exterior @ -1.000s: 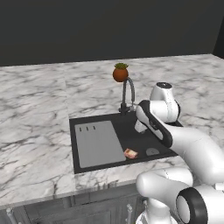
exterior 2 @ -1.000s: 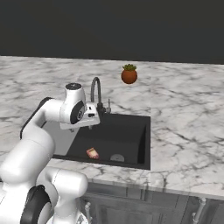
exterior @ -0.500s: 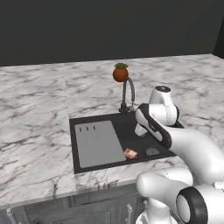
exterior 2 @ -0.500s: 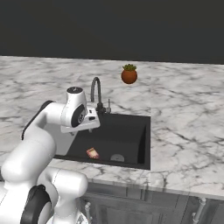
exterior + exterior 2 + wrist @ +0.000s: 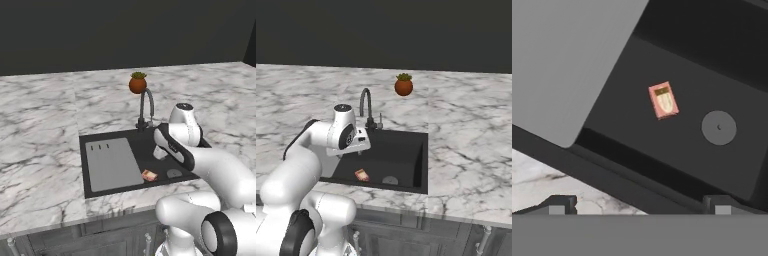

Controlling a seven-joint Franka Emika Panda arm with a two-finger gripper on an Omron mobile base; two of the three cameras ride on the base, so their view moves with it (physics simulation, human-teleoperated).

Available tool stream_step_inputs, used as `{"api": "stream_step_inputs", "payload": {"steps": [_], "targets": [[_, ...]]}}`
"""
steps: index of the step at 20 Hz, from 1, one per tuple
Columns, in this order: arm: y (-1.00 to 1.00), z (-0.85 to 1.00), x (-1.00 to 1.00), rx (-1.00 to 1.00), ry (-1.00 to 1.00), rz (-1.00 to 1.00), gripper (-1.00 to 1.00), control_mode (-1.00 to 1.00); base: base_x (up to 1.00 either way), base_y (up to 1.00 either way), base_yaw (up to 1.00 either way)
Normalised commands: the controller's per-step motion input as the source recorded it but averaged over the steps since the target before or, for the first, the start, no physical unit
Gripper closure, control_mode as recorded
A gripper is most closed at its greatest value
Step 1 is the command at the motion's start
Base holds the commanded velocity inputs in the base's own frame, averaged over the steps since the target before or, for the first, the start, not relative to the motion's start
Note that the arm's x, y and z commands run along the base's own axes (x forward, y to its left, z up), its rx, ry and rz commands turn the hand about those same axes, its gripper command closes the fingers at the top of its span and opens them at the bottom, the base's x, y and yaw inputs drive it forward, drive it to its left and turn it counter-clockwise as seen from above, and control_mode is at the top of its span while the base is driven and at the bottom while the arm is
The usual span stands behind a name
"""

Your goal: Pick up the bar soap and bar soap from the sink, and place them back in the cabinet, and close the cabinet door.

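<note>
One bar soap (image 5: pixel 664 100), a small reddish-orange bar with a cream patch, lies flat on the floor of the black sink (image 5: pixel 131 136), between the grey drainboard (image 5: pixel 112 164) and the round drain (image 5: pixel 174 173). The same bar soap (image 5: pixel 149 175) (image 5: pixel 362 175) sits near the basin's front wall. My gripper (image 5: pixel 159 152) (image 5: pixel 361 146) hangs over the basin, above and behind the soap, pointing down. In the hand view the gripper (image 5: pixel 639 206) is open, its fingertips (image 5: pixel 560 204) wide apart with nothing between them. The cabinet and the cabinet door are in view below the counter.
A dark curved faucet (image 5: pixel 145 107) rises at the sink's back edge, close behind my hand. A round orange potted plant (image 5: pixel 137 84) stands on the marble counter (image 5: pixel 40 130) behind it. Dark wall lies beyond the counter.
My hand has sunk a little lower over the sink basin. The soap has stayed where it was.
</note>
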Motion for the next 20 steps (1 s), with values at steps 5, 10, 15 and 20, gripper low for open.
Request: {"api": "stream_step_inputs", "payload": {"steps": [5,10,15,20], "targets": [[0.03,-0.23,0.06,0.00,0.01,0.02,-1.00,-1.00,0.00,0.00,0.00],[0.06,-0.29,0.08,0.00,0.01,0.00,-1.00,-1.00,0.00,0.00,0.00],[0.01,-0.27,0.11,0.00,0.01,0.00,-1.00,-1.00,0.00,0.00,0.00],[0.00,-0.25,0.08,0.00,0.01,0.02,-1.00,-1.00,0.00,0.00,0.00]]}}
